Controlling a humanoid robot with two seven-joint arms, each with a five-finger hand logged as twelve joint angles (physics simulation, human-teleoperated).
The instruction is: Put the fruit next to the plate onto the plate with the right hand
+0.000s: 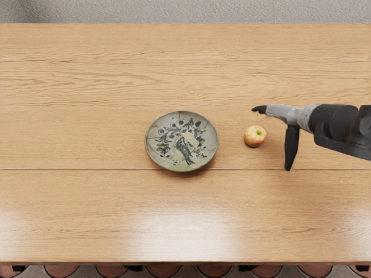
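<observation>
- Wide wooden bench (185, 220), pale oak-toned planks with the grain running left to right, filling almost the whole head view.
- Near the middle of the bench, a round ceramic plate (181, 141), grey-green, painted with a dark bird-and-foliage pattern, lying flat.
- To the right of the plate, a small apple (255, 136), yellow with a red blush, sitting on the bare wood of the bench.
- Apple near the plate but clearly apart from its rim, so not on the plate yet.
- Coming in from the right edge, the dark right arm (342, 128), stretched leftward at about the height of the apple.
- At its end, the right robot hand (290, 119), grey with dark tips, just to the right of the apple and not touching it.
- Robot hand wide open and holding nothing: fingers (259, 109) stretched out straight to the left, passing above and behind the apple, thumb (290, 152) pointing down toward the near edge of the bench, well spread from the rest.
- Apple thus between the plate on its left and the open robot hand on its right.
- Along the bottom edge, below the bench front, a strip of reddish floor tiles (110, 271).
</observation>
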